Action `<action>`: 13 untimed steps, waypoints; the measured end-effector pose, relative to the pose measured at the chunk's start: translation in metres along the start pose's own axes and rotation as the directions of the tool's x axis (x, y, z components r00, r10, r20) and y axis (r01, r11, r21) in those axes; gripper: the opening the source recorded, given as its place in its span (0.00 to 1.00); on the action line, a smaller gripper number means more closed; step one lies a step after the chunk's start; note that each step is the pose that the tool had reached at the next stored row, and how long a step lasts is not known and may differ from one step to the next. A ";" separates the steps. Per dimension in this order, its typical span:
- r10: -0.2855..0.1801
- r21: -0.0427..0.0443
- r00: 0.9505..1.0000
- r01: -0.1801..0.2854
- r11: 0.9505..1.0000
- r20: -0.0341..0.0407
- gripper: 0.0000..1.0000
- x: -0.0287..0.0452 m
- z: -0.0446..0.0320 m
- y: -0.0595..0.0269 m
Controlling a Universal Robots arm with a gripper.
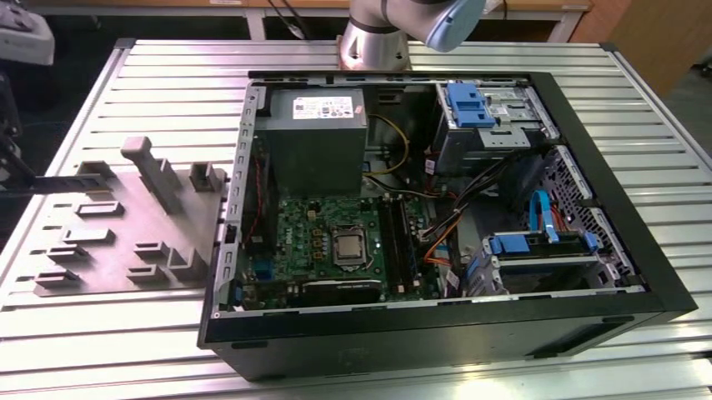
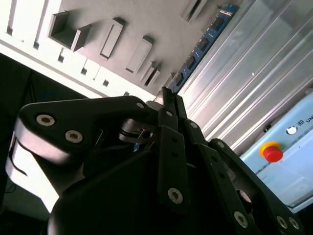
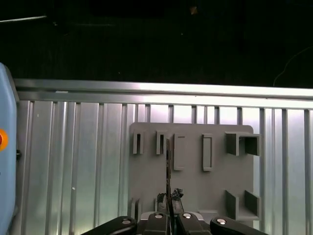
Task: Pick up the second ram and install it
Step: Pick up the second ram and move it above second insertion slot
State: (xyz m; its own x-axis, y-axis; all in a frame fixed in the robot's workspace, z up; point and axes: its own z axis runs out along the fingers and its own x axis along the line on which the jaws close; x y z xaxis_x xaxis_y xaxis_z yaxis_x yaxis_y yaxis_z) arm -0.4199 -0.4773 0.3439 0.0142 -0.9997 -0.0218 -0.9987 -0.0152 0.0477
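Holding: the end effector point(image 2: 168, 100) has its dark fingers pressed together, pinching the near end of the ram point(image 2: 203, 45). The first wrist view shows the same pinch, with the end effector point(image 3: 168, 205) clamped on the ram point(image 3: 167, 166) seen edge-on as a thin dark line.
Ram: a thin blue strip with a row of black chips. It sticks out at the fingers' twelve o'clock, its long axis in line with them.
Far end: I cannot tell whether it touches anything.
Plate: a grey plate point(image 3: 190, 191) with raised holders point(image 3: 242, 144) lies behind the ram. It also appears in the second wrist view point(image 2: 161, 19).
Tabletop: ribbed metal point(image 3: 73, 171) carries the plate.
Box: a light-blue box point(image 2: 288, 166) with a red button point(image 2: 271, 152) carries some print, cut off at the frame.
Case: an open black case point(image 1: 445, 333) stands on the tabletop point(image 1: 167, 92). The plate point(image 1: 109, 265) sits at its nine o'clock, on the exterior view's left, just beside it.
Slots: long black slots point(image 1: 395, 237) run twelve to six o'clock on the green motherboard point(image 1: 300, 221), well apart from the plate.
Label: a white label point(image 1: 317, 107) sits on the grey power supply point(image 1: 317, 146) at the case's ten o'clock. Its print cannot be made out.
Stage: by my judgement the pick-up is made and the ram is not yet seated in a slot.
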 end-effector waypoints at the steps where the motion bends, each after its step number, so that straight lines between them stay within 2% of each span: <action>1: 0.000 0.000 1.000 0.000 1.000 0.000 0.13 -0.0001 -0.0044 0.0002; 9: 0.000 0.000 1.000 0.000 1.000 0.000 0.13 -0.0009 -0.0402 0.0019; 13: 0.000 0.000 1.000 0.000 1.000 0.000 0.13 -0.0012 -0.0535 0.0026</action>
State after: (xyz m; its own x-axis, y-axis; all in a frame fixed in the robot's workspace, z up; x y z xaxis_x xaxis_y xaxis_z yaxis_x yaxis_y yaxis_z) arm -0.4199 -0.4772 0.3975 0.0141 -0.9997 -0.0218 -0.9987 -0.0152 0.0478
